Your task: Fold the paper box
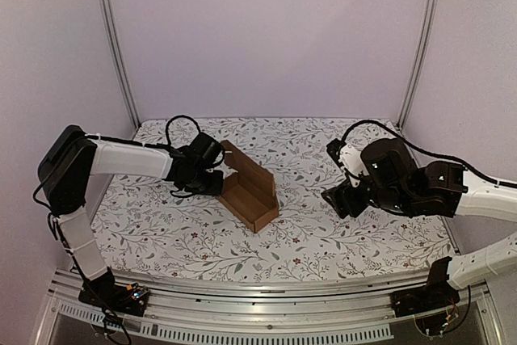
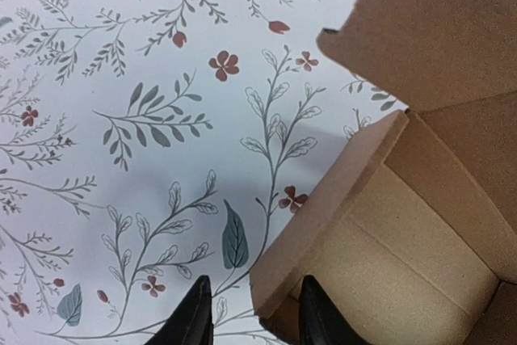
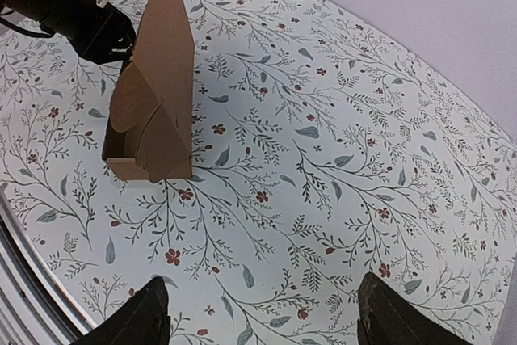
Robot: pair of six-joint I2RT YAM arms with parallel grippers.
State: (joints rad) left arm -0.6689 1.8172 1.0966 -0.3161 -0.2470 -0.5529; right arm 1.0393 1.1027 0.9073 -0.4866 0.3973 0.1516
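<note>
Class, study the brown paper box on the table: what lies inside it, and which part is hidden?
Inside the paper box only bare brown cardboard shows: floor and folded-in wall panels, no loose item. Floor close behind the raised walls is covered in every view.

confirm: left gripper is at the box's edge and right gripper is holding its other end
No. The left gripper is at the edge of the paper box, but the right gripper is open and apart from it, holding nothing; the right wrist view shows this.
</note>
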